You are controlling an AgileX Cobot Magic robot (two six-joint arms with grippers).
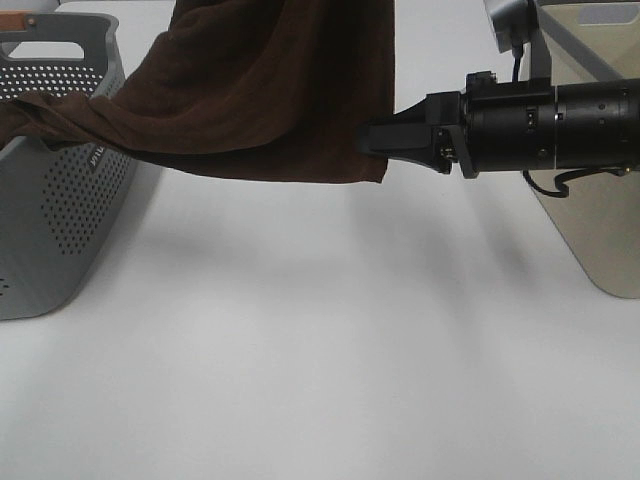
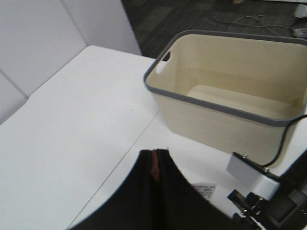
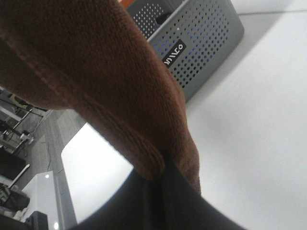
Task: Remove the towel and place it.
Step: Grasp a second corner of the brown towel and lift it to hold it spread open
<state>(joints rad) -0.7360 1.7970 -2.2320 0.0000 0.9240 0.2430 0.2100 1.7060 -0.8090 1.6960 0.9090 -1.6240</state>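
The dark brown towel [image 1: 270, 90] hangs from above the top of the exterior view. One end trails left into the grey perforated basket [image 1: 60, 200]. My right gripper [image 1: 372, 140] reaches in from the right and is shut on the towel's lower right corner above the table. In the right wrist view the towel [image 3: 96, 72] is pinched at that gripper [image 3: 163, 172]. My left gripper [image 2: 154, 160] is out of the exterior view. In its wrist view it holds a pinched fold of the towel [image 2: 158, 201] high up, with the white label [image 2: 205, 189] beside it; its fingers are in plain view.
A beige basket with a grey rim [image 1: 600, 200] stands at the right edge of the white table [image 1: 320, 350]; it looks empty in the left wrist view [image 2: 230, 96]. The grey basket also shows in the right wrist view [image 3: 201, 43].
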